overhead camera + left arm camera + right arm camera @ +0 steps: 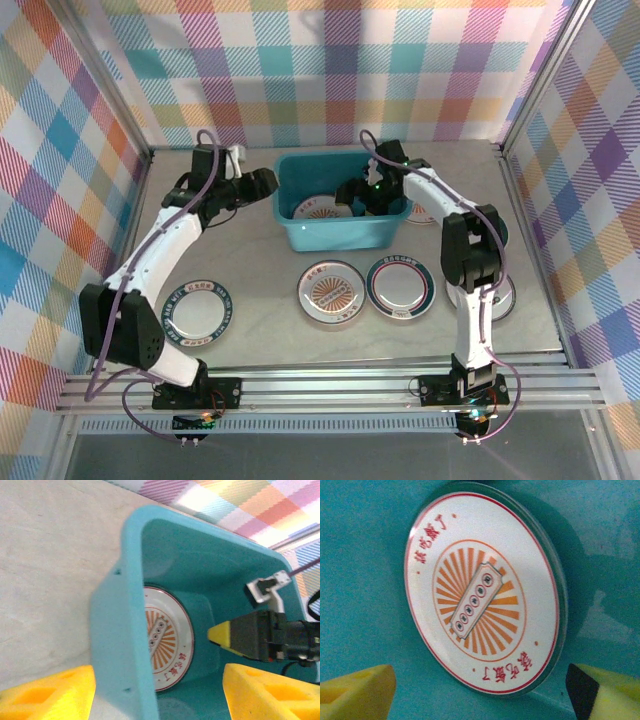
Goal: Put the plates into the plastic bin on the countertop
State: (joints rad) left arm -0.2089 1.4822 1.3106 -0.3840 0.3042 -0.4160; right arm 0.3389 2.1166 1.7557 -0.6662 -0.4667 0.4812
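Observation:
The teal plastic bin (390,232) stands at the middle back of the countertop (260,330). Inside it a white plate with an orange sunburst centre (318,210) (167,637) (482,592) rests at a tilt near the left wall. My right gripper (355,197) (480,700) is open inside the bin, just off that plate and not touching it. My left gripper (270,186) (160,690) is open and is in the air just left of the bin. On the countertop lie a teal-rimmed plate (197,312), an orange-centred plate (333,293) and another teal-rimmed plate (400,285).
More plates (432,212) (500,300) lie to the right, partly hidden behind my right arm. Plaid walls enclose the countertop on three sides. A metal rail (330,385) runs along the near edge.

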